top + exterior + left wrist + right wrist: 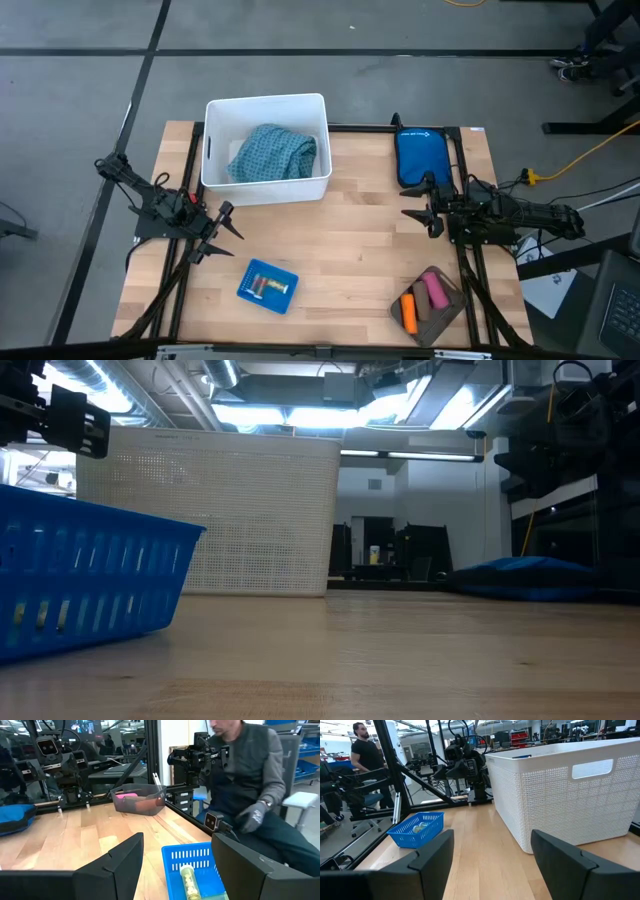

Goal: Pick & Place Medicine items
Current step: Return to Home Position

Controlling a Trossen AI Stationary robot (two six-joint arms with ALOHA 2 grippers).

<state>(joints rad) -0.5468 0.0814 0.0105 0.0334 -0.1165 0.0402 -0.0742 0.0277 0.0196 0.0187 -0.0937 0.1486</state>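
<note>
A small blue basket [268,287] sits on the table near its near edge and holds small pill-like bits; the left wrist view shows a clear vial of yellowish pills [187,879] inside it. A dark translucent tray [428,305] at the near right corner holds a pink block [434,290], an orange tube [408,312] and a brown stick [424,303]. My left gripper [226,228] hovers open at the table's left side, above and left of the blue basket. My right gripper [420,205] hovers open at the right side, beyond the tray.
A large white perforated bin [266,148] with a teal cloth [274,153] inside stands at the far middle. A blue pouch [417,157] lies at the far right. Bare wood lies between the basket and the tray. A seated person [255,785] is beside the table.
</note>
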